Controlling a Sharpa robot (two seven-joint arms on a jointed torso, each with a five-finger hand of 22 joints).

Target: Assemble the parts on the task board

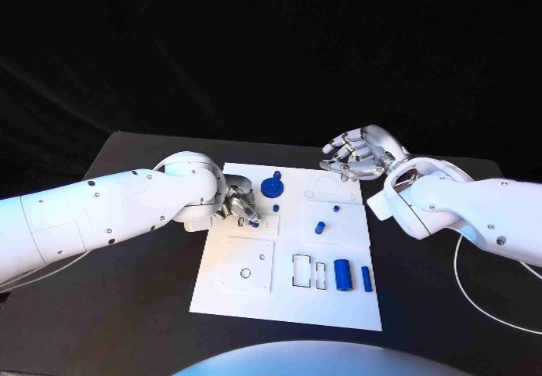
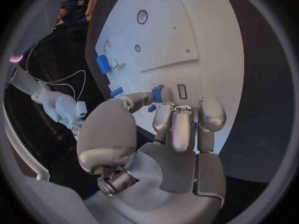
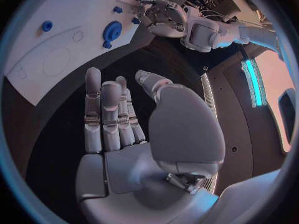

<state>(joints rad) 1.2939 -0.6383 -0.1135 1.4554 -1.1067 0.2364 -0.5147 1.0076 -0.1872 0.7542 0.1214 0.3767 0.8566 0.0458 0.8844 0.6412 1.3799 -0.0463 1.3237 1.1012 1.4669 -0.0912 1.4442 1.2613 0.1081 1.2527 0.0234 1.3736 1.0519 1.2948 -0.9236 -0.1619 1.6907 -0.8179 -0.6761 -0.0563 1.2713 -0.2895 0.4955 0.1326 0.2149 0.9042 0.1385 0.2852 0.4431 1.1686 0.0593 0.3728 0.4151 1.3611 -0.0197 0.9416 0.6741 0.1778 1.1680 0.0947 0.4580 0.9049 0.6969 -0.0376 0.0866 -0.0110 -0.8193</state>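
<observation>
Fingers of the left hand curl down onto the task board, at about 10 o'clock from the middle of the board. They close on a small blue part, which sits pinched between the thumb and a fingertip, right by a little slot in the board.

Over at about 1 o'clock, the right hand hangs above the far corner of the board. Its fingers are loosely curled and hold nothing.

A round blue part sits near the far edge, at about 11 o'clock, just beside the left hand. A small blue peg lies near the middle. Two long blue parts lie side by side at about 5 o'clock, next to a few open slots. A small ring is marked at about 8 o'clock.
</observation>
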